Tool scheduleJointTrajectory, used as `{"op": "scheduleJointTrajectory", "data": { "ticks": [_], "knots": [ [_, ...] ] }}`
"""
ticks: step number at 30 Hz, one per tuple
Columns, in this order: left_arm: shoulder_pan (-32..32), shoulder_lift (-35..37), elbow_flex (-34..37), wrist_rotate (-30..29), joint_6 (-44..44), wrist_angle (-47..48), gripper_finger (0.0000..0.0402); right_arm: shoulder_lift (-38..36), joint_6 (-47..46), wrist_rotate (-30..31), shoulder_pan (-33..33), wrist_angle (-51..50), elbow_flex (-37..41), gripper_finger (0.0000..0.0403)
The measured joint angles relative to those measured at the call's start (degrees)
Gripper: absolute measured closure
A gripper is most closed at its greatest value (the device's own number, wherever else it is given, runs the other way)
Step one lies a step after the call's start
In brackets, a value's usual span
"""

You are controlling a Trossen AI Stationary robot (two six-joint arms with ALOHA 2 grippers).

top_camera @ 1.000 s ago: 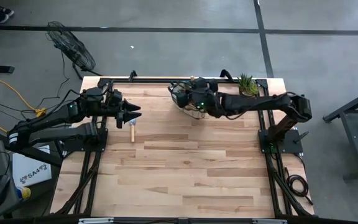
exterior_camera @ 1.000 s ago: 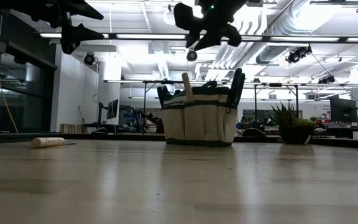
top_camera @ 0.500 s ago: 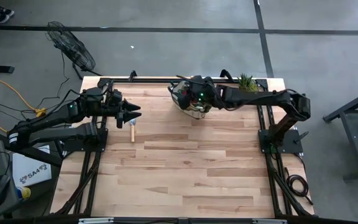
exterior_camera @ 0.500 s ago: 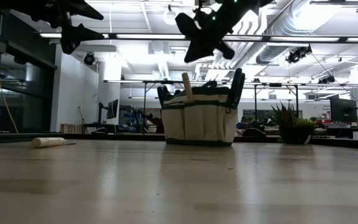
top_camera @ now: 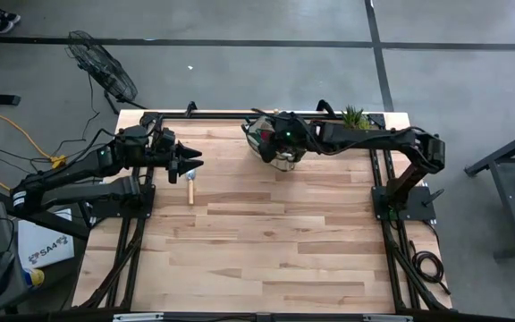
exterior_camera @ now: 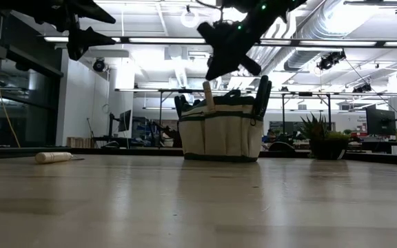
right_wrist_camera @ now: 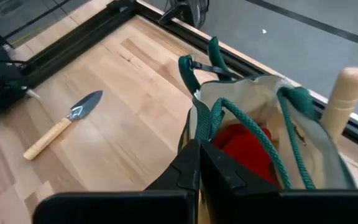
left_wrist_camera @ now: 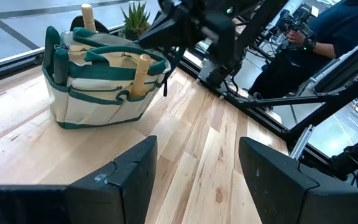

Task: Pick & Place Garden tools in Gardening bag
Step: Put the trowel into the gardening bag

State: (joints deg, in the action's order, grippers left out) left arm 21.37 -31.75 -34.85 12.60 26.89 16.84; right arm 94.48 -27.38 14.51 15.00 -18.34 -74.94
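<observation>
The beige gardening bag (exterior_camera: 220,131) with green trim stands on its base at the table's far middle. A wooden handle (exterior_camera: 207,93) and dark green handles (exterior_camera: 262,93) stick up from its pockets, and a red cloth (right_wrist_camera: 244,146) lies inside. My right gripper (exterior_camera: 216,65) hangs shut just above the bag's rim, clear of it, and covers most of the bag (top_camera: 280,161) from above. One silver-bladed trowel (top_camera: 190,186) lies flat on the table at the far left. My left gripper (top_camera: 195,161) hovers open high above it, its fingers (left_wrist_camera: 135,168) pointing toward the bag.
A small potted plant (top_camera: 356,118) stands at the far right corner, right of the bag. A person (left_wrist_camera: 316,37) shows beyond the table's right side. The near half of the wooden table (top_camera: 266,259) holds nothing. A black frame rail (right_wrist_camera: 73,50) runs along the far edge.
My right gripper has shut and has come down a little over the bag. The bag and the trowel have stayed where they were.
</observation>
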Motion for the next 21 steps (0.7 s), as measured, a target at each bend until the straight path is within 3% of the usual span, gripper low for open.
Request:
{"op": "scheduleJointTrajectory", "data": {
  "ticks": [6, 12, 21],
  "knots": [
    [0.0, 0.0, 0.0, -0.7, 0.0, 0.0, 0.0179, -5.3, 0.8, 0.4, 0.0, -7.2, 0.0, 0.0400],
    [0.0, 0.0, 0.0, -1.8, 0.0, 0.4, 0.0179, -9.9, 2.4, 1.2, 0.6, -21.3, 0.2, 0.0399],
    [0.0, 0.0, 0.0, -6.0, 0.8, 6.2, 0.0179, -24.2, -7.8, 3.7, 1.7, -12.1, 18.1, 0.0400]
  ]
}}
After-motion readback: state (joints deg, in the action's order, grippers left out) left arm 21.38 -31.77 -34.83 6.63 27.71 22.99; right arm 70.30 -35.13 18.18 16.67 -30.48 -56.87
